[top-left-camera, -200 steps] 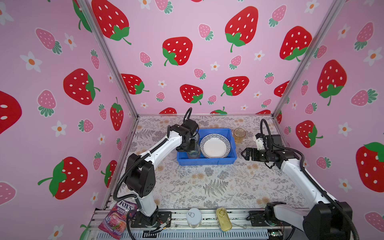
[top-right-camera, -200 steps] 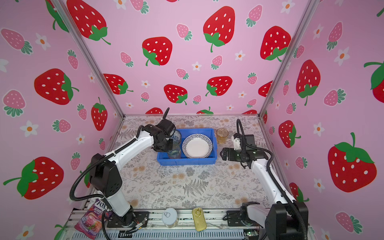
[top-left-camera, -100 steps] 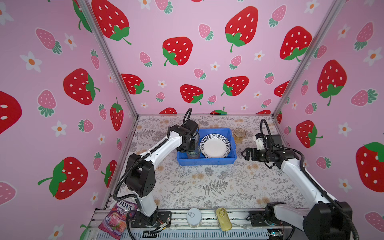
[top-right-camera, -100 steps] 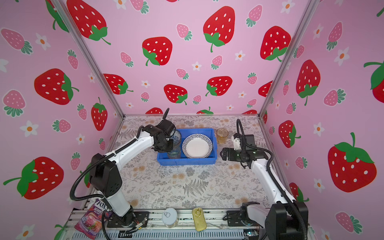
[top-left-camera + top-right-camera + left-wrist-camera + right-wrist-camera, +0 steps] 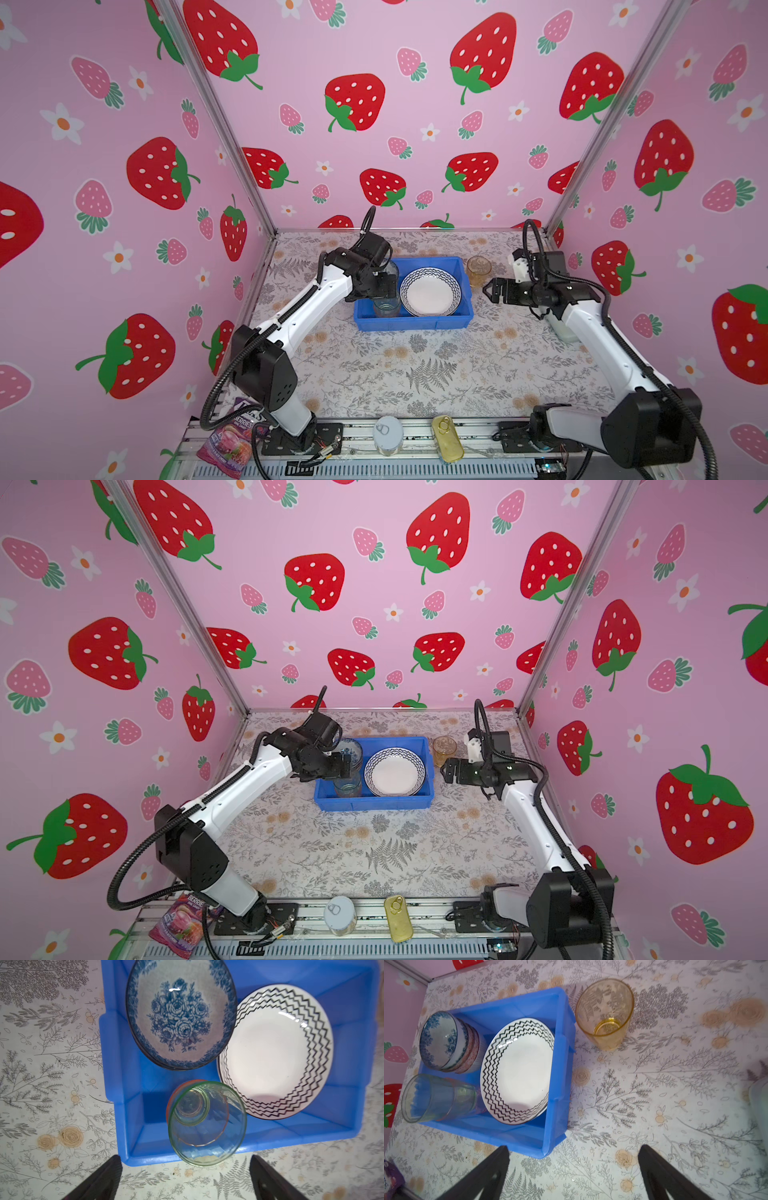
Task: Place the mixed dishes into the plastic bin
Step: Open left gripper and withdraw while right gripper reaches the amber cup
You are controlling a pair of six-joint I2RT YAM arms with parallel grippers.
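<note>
**Amber tumbler waits outside the bin**

The translucent amber tumbler [image 5: 605,1014] stands upright on the floral-printed surface [image 5: 675,1084], just beside the far right corner of the bright-blue rectangular plastic bin [image 5: 411,322]. It looks light, stiff and smooth-walled, so probably slippery, and a squeeze across the wall below the rim seems safest. The right claw [image 5: 573,1147] is spread wide and empty nearby. The left claw [image 5: 185,1157], also spread and empty, hovers over the translucent green tumbler [image 5: 207,1124] inside the bin
</note>
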